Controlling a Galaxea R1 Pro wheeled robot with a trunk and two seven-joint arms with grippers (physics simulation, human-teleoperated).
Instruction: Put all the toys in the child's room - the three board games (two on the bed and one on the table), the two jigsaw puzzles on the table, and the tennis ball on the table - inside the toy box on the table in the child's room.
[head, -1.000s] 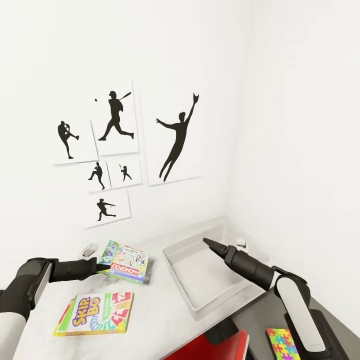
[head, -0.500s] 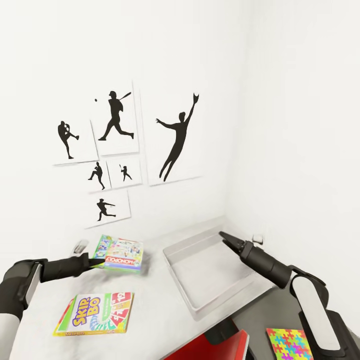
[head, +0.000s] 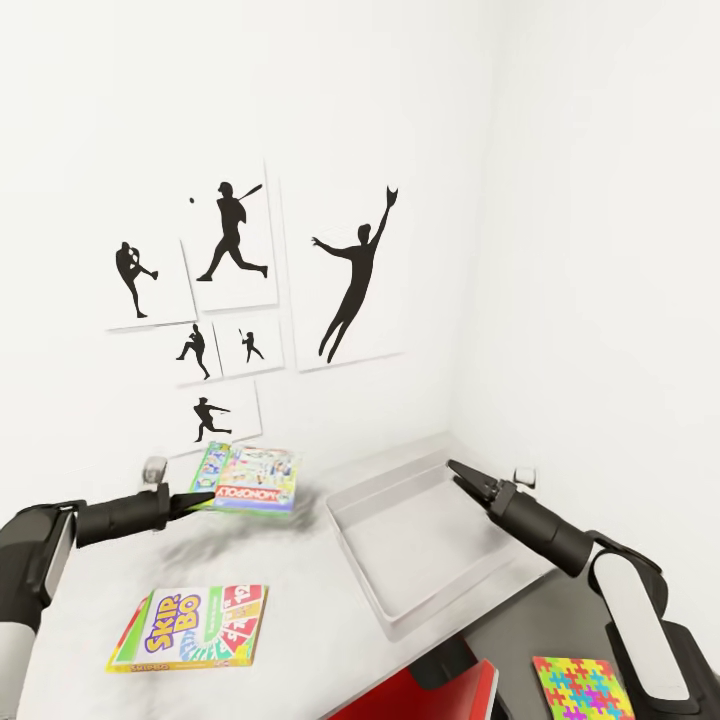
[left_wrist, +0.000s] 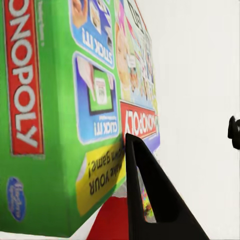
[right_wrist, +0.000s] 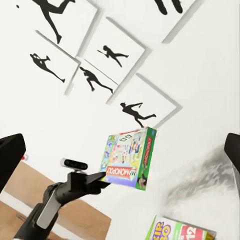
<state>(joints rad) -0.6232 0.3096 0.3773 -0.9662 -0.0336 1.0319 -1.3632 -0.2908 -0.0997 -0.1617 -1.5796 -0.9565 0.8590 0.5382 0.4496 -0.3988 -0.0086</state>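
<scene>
left gripper (head: 205, 497): clamped on the Monopoly box (head: 250, 480) by its near edge, box lifted clear of the table (head: 300, 620), likely for carry to the toy box (head: 420, 540).
right gripper (head: 468, 478): hovers over the toy box, jaws apart, empty.
Skip-Bo box (head: 190, 627): flat on the table.
jigsaw puzzle (head: 580, 690): lower right, off the table.
right wrist view: shows the box airborne against the wall.
left wrist view: finger (left_wrist: 150, 190) pressed on the box.

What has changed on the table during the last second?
The left gripper has lifted the Monopoly box off the table, higher and toward the wall. The right gripper moved right, over the toy box. The Skip-Bo box and toy box stayed put.
</scene>
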